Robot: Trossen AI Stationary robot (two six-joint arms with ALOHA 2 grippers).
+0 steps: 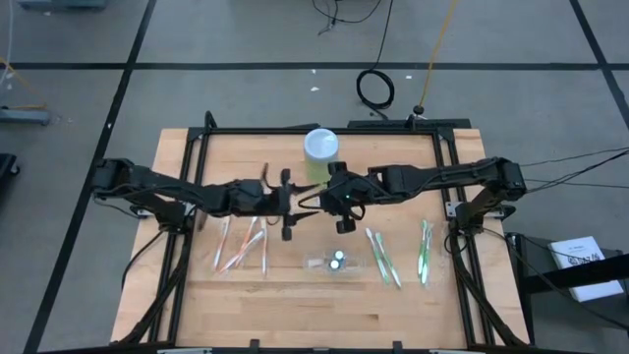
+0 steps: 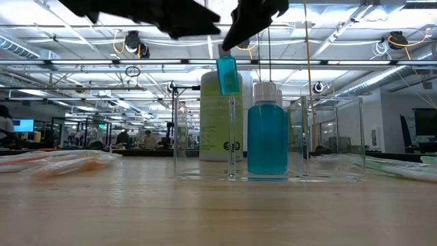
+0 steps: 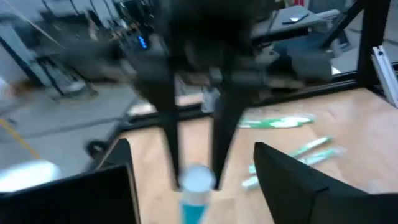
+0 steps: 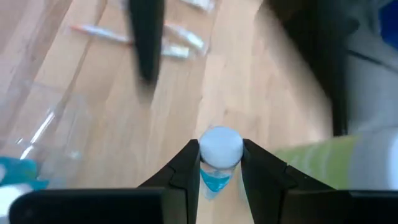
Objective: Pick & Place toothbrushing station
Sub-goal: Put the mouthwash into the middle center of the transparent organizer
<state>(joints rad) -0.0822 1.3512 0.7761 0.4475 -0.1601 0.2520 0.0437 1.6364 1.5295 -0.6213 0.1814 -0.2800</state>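
From above, the clear organiser (image 1: pixel 334 264) lies just below the right gripper (image 1: pixel 341 202). At table height, it holds a blue bottle (image 2: pixel 267 140). The right wrist shows fingers (image 4: pixel 186 171) clamped on a small blue-liquid bottle (image 4: pixel 219 155); the left gripper (image 3: pixel 193 186) stands open opposite.

We see only the white cap and a sliver of blue of the small bottle (image 4: pixel 220 155) pinched in the right gripper (image 4: pixel 221 163); its lower body is foreshortened in the right wrist view. In the left wrist view the same bottle is cut at the frame's edge, and the right arm gripping it is smeared dark. In the low view both arms are cropped overhead, so the left gripper (image 1: pixel 287 204) shows only part of its fingers there. Beside it, the toothbrush packets (image 1: pixel 241 246) are too small to read.
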